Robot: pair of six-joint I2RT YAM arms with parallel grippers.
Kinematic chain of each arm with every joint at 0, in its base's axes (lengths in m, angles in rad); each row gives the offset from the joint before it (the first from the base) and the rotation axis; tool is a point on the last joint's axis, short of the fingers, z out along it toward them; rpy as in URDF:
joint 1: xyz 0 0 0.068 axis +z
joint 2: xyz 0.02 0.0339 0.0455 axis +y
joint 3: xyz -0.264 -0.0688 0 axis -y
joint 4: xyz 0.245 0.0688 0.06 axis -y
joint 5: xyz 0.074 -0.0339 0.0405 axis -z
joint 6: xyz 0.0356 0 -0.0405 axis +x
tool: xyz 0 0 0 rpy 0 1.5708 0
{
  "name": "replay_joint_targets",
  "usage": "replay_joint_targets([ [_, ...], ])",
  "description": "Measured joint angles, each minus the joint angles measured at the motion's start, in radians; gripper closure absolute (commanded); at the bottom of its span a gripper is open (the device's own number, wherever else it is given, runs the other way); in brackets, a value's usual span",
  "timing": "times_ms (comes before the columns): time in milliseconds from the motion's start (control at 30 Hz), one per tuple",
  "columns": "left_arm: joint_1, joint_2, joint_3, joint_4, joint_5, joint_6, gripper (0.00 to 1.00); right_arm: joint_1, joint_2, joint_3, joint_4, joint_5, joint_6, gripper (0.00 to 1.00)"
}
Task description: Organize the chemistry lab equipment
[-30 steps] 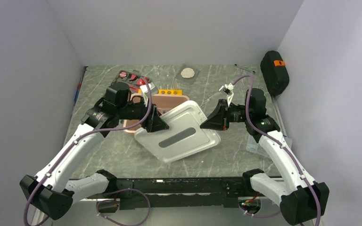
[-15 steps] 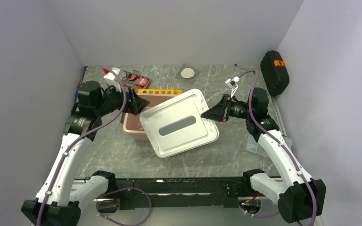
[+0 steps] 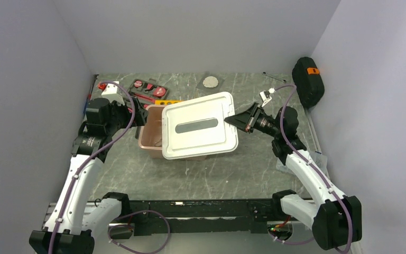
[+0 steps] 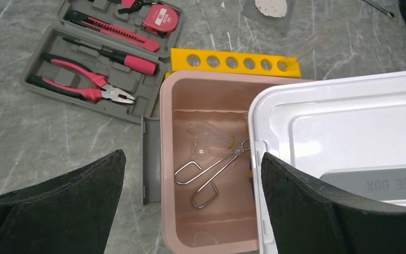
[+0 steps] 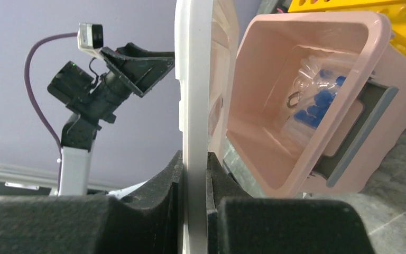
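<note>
Two arms are seen reaching inward from opposite sides of a pink bin point(image 3: 149, 140) set near the middle of the tabletop point(image 3: 243, 169). The left arm is raised with its elbow bent. The left tool point(image 3: 140, 114) is held at 9 o'clock of the bin and tilted down toward it, its fingers point(image 4: 63, 211) spread wide with nothing between them. The right arm is stretched forward and to its left, the wrist rolled onto its side. The right tool point(image 3: 233, 120) is pressed together on the 3 o'clock edge of a white lid point(image 3: 201, 145), which is pinched there and carried over most of the bin. Only a strip at the bin's 9 o'clock side is left uncovered, and whether the lid touches the rim cannot be told. Inside the bin, a clear bag of blue-capped tubes point(image 5: 320, 100) and metal tongs point(image 4: 228, 159) are seen. A yellow six-hole rack point(image 4: 235, 62) is seen on the tabletop just beyond the bin at 12 o'clock, and an open red-and-black tool kit point(image 4: 95, 79) lies at 11 o'clock
</note>
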Motion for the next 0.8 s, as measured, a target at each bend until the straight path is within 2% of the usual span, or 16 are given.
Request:
replay_joint_targets([
  [300, 0.000, -0.006, -0.002, -0.012, -0.082, 0.004, 0.01, 0.089, 0.045, -0.056, 0.146, 0.175, 0.172, 1.00],
  [800, 0.000, -0.024, -0.014, -0.013, -0.156, 0.004, 0.01, 0.281, 0.209, -0.056, 0.330, 0.380, 0.301, 1.00],
])
